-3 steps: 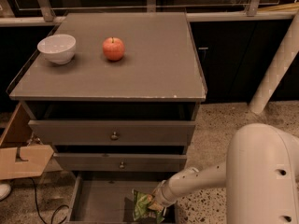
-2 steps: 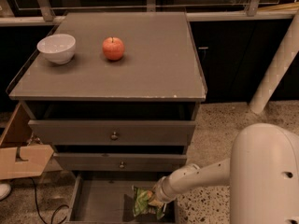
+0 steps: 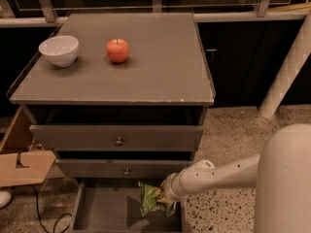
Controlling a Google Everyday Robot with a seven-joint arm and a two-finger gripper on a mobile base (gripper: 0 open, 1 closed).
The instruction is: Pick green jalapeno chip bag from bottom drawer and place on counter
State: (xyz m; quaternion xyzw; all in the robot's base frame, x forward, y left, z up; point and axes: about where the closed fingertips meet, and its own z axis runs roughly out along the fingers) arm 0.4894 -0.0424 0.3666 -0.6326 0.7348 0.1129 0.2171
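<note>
The green jalapeno chip bag hangs upright just above the floor of the open bottom drawer, near its right side, and casts a shadow on the floor below it. My gripper reaches in from the right on the white arm and is shut on the bag's right edge. The counter is the grey cabinet top above.
A white bowl and a red apple stand on the counter's left half. Two closed knobbed drawers overhang the bottom drawer. Cardboard and a cable lie at the left. A white post leans at the right.
The bag has risen off the drawer floor and shifted slightly right, carried by my gripper. The arm has lifted a little with it.
</note>
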